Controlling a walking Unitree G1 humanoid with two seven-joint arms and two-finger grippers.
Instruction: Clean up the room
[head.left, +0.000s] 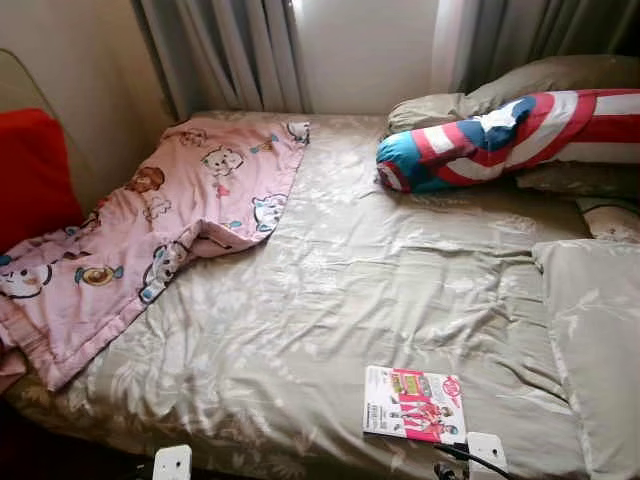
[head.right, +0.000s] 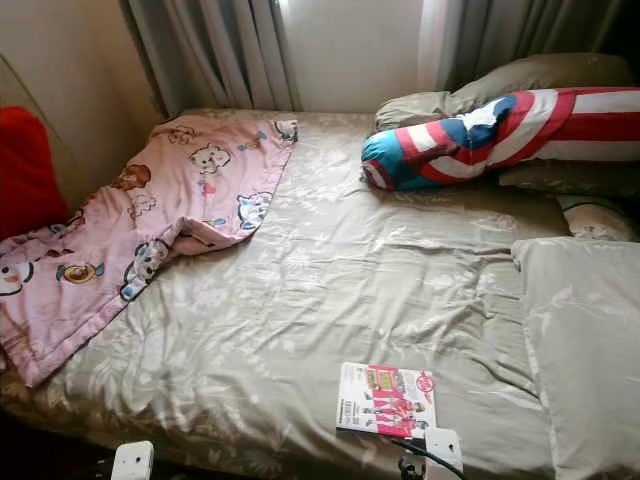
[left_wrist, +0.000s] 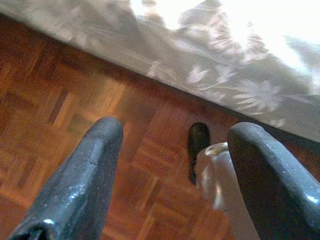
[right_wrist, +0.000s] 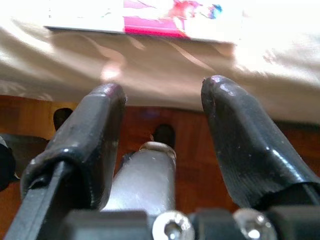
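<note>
— starting from the fingers: what is each gripper doing?
— the right gripper (right_wrist: 162, 107) has its two black fingers (right_wrist: 95, 130) spread, with nothing between them. it points at the near edge of the bed (head.left: 330, 300), just below the magazine (head.left: 413, 403). the left gripper (left_wrist: 172, 150) is also spread and empty, hanging over the wooden floor (left_wrist: 60, 100) beside the bed's skirt.
— and where do the things to tidy lie, taking the bed as the mark?
— the magazine lies flat near the bed's front edge, toward its right side. a pink cartoon blanket (head.left: 150, 230) is crumpled over the bed's left side and spills off the edge. a striped bolster (head.left: 500, 140) rests at the bed's far right against the pillows (head.left: 595, 330).
— which step looks in hand?
— likely the approach to the magazine; nothing is held yet.
— what does the next move call for?
— probably raising the right gripper above the bed's edge, since the magazine lies flat and thin, and sliding one finger under its near side to pinch it.
</note>
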